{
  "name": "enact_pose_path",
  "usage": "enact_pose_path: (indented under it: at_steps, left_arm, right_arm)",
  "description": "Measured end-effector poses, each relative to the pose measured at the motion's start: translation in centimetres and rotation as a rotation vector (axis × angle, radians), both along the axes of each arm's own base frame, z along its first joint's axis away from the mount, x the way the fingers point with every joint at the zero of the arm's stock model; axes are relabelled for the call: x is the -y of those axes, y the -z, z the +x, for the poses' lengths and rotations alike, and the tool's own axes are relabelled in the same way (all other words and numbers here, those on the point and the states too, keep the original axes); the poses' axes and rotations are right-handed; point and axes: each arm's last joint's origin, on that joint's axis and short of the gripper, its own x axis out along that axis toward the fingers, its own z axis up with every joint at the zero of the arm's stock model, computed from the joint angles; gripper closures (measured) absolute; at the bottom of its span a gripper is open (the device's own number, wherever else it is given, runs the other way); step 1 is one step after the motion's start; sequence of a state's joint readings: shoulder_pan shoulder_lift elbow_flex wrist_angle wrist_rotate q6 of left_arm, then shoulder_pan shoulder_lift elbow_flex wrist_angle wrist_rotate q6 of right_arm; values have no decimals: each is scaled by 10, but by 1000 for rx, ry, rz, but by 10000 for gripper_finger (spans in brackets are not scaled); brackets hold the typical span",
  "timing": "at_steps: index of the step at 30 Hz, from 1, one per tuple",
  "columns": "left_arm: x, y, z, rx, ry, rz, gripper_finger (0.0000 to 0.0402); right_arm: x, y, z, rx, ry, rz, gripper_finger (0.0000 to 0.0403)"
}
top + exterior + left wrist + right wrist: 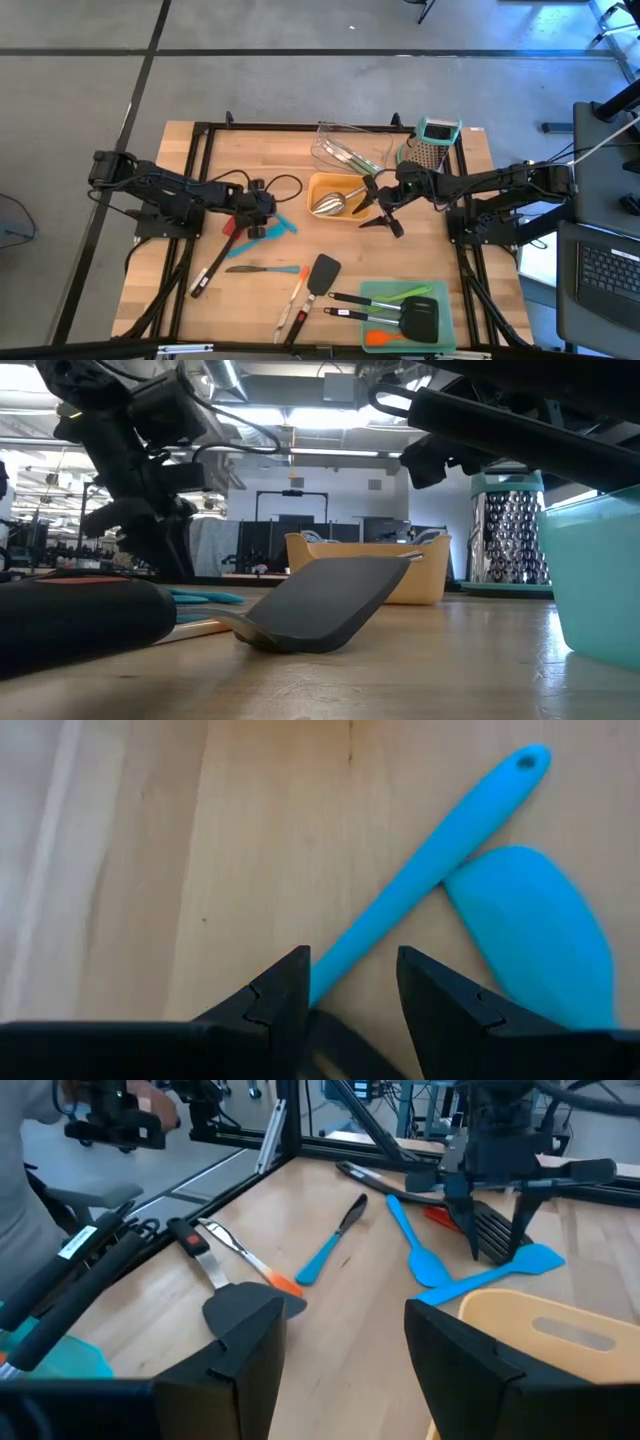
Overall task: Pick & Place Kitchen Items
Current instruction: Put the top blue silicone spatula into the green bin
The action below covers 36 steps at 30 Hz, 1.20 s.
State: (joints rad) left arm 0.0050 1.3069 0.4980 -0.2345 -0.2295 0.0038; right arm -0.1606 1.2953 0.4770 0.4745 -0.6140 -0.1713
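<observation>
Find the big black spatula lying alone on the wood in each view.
High view: black spatula, lower centre, beside the green tray.
Low view: centre foreground.
Left wrist view: not in it.
Right wrist view: blade at bottom left.
Shared landmark: the orange tray.

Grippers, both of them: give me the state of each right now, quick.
Left gripper: open, low over the teal spatula's handle, holding nothing.
Right gripper: open, empty, beside the orange tray.
</observation>
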Motion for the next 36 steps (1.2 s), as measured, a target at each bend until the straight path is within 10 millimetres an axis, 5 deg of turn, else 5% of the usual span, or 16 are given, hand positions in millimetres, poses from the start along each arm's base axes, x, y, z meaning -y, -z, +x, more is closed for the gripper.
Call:
enact_pose_path:
  at_steps: [13, 19, 29, 36]
  left_arm:
    - [-8, 21, 4, -162, 142, 105, 256]
    - [-19, 22, 10, -154, 124, -30, 261]
    - [-22, 27, 13, -142, 113, -120, 383]
    - [-23, 16, 23, -144, -1, -225, 395]
  right_arm:
    - [-1, -4, 2, 30, 60, -3, 196]
    - [-1, -6, 3, 54, 58, -6, 196]
    - [-1, -6, 3, 35, 64, 28, 196]
    - [-1, -11, 5, 62, 64, 29, 196]
